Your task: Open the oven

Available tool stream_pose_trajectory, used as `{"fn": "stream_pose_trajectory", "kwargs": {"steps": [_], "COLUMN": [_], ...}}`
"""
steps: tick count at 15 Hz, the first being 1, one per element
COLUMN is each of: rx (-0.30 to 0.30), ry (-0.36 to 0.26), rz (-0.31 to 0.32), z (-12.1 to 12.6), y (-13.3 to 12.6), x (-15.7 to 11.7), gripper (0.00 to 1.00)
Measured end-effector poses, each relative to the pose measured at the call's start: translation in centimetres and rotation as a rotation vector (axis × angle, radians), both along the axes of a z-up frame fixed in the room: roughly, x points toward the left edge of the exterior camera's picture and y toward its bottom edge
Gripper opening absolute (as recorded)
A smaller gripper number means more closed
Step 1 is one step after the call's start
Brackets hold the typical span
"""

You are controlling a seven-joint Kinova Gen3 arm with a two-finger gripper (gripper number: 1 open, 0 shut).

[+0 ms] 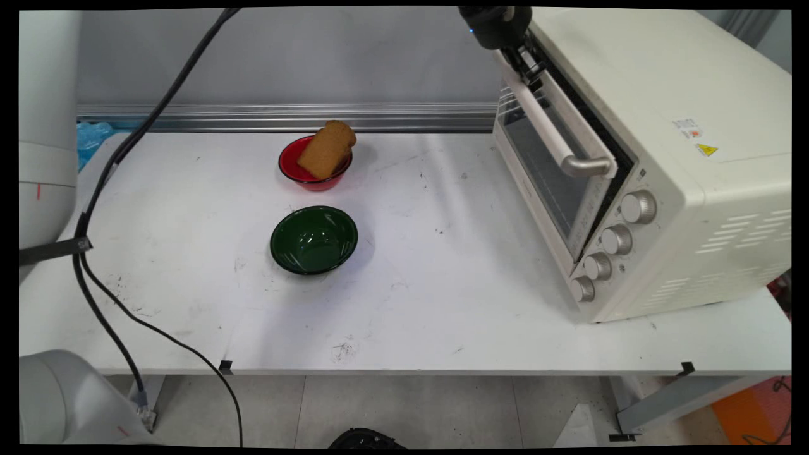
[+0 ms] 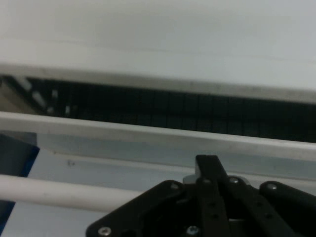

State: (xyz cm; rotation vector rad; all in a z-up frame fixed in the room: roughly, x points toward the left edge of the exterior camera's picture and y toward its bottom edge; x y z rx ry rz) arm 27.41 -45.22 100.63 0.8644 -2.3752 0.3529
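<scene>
My black gripper [image 1: 529, 71] hangs at the top far corner of a cream toaster oven [image 1: 689, 208], right at the far end of its door handle [image 1: 555, 140]. The glass door [image 1: 548, 183] stands slightly ajar, with a dark gap along its top edge. In the hand view the gripper [image 2: 207, 165] is shut, its fingers pressed together over the door's upper rim [image 2: 123, 129], and the handle bar [image 2: 59, 191] runs off to the left. I cannot see anything between the fingers.
A red bowl [image 1: 297, 175] holding a slice of brown bread [image 1: 327, 150] sits at the back middle of the table. In front of it stands an empty green bowl [image 1: 314, 240]. Black cables [image 1: 120, 151] hang at the left. Several oven knobs [image 1: 616, 240] face the table's middle.
</scene>
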Motion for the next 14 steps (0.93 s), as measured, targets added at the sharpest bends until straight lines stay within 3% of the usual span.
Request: {"fn": "stream_pose_trajectory", "kwargs": {"steps": [14], "rx": [0.047], "ry": [-0.073], "rz": [-0.031], "z": [-2.1], "y": [1.4], "x": [3.0], "gripper": [0.0]}}
